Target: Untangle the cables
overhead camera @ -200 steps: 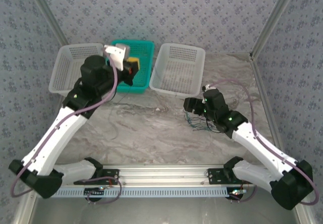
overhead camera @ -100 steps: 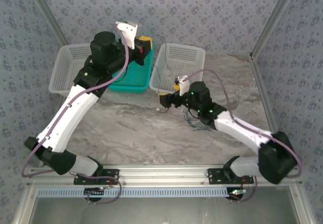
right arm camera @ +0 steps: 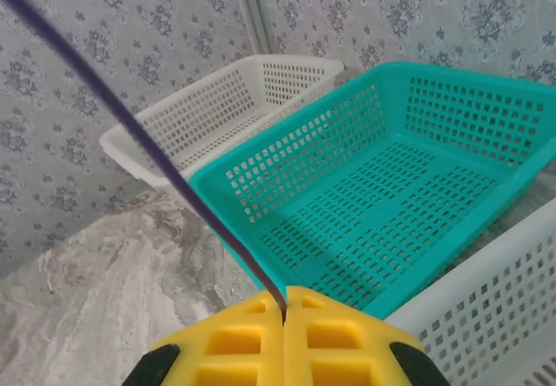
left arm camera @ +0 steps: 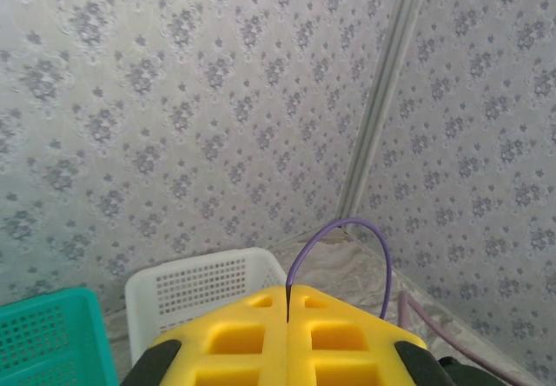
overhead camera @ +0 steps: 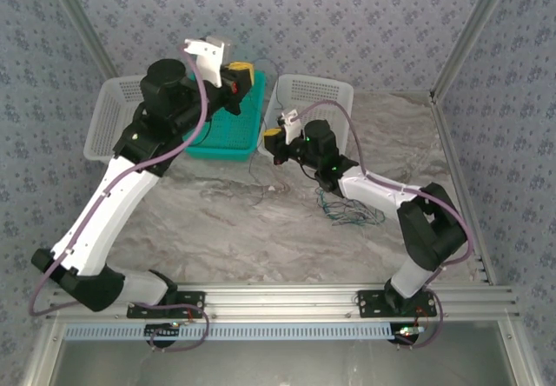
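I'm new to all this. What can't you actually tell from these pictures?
Right wrist view: the dark cable pinched in the shut right claw runs off the top-left edge, so its far end is cut off.
Top view: the tangle has strands too fine to trace which crosses which.
Left wrist view: the left claw is shut, but whether it pinches a strand is too fine to tell.

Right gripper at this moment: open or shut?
Shut. In its wrist view the right gripper has yellow fingers pressed together, a thin dark cable pinched between them.
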{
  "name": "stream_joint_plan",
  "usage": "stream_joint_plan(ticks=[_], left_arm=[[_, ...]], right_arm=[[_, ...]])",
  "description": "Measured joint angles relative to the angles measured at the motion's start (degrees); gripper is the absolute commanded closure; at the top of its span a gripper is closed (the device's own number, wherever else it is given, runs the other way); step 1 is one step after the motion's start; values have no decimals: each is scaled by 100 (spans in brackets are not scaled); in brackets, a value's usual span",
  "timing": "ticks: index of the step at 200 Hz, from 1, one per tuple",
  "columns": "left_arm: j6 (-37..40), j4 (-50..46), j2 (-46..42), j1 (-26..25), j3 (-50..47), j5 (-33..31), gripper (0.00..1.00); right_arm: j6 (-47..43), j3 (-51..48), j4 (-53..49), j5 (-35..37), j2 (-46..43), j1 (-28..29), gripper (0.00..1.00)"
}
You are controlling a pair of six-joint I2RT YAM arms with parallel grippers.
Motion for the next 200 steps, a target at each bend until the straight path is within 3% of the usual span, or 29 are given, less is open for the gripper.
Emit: stream_joint_plan(ticks=[42, 77, 112, 163, 200], left_arm=[[-92, 155, -756, 57, -1088, -317, 94], [-273, 262, -1075, 83, -2002, -420, 43], [-492, 400, -1486, 83, -2715, -389, 23], [-726, 442, -2413, 79, -3648, -308, 15], [-850, 328, -2802, 79, -4177, -315, 14]], right_arm=[[7, 361, -787, -52, -938, -4, 100], [13, 1445, -1316, 87, -1423, -149, 100], [168, 2594, -1792, 487, -1187, -634, 100], [809, 4068, -2212, 586, 415, -1851, 100], [1034, 4124, -2605, 597, 1644, -1989, 100]])
